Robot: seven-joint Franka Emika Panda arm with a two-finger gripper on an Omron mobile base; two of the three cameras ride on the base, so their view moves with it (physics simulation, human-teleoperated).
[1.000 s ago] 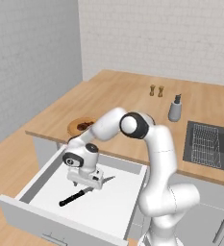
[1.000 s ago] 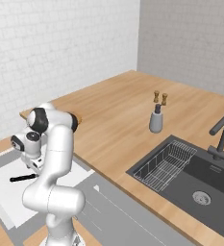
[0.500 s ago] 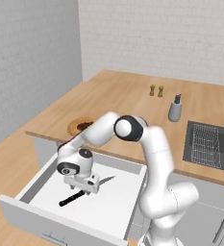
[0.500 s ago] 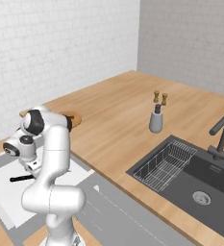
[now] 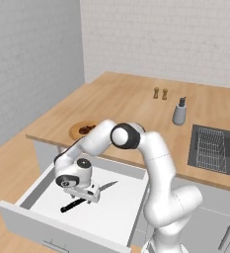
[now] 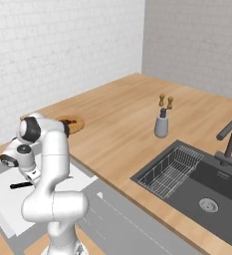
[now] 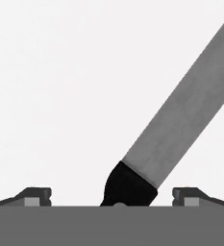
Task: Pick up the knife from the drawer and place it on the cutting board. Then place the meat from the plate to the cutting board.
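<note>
Knife (image 7: 180,120): lies flat on floor of open drawer (image 5: 116,217), directly under gripper (image 7: 112,197). Fingers (image 7: 34,196) spread wide, holding nothing, one each side of blade/handle junction. Long axis runs diagonal betw. tips, handle (image 5: 72,205) twd drawer front, blade (image 5: 106,186) twd counter. Judgement: straddle looks good; wrist roll may need squaring w/ axis before closing.

knife (image 7: 180,120): matt grey blade, black handle; drawer (image 5: 121,207): smooth white; counter (image 5: 131,99): wood
</note>
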